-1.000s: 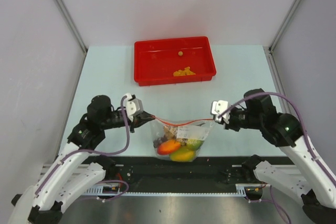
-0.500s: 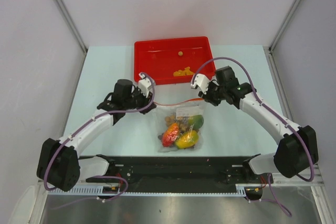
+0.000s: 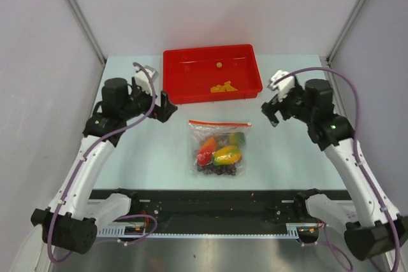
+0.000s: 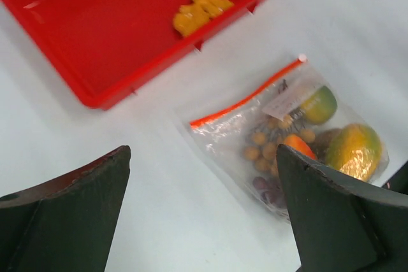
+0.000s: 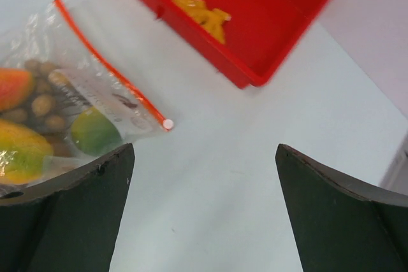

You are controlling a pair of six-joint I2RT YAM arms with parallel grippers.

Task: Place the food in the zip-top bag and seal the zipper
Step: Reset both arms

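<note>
My left gripper (image 3: 164, 106) and right gripper (image 3: 271, 113) both stand open, empty; the clear crinkly zip-top bag (image 3: 237, 164) of toy fruit (image 3: 226, 155) lies flat between them, its red-orange zipper strip (image 3: 219, 123) running left-right along its far edge.

The left arm (image 3: 95, 160) is built of smooth white rounded links joined by bulky black cylindrical joints; the right arm (image 3: 354, 164) matches it; a thin purple-grey cable (image 3: 153, 90) loops along each; a small white camera block (image 3: 278, 79) sits at each wrist; the left gripper (image 3: 168, 107) and right gripper (image 3: 269, 114) carry flat, matte, near-black wedge-shaped fingers (image 4: 70, 221).
</note>
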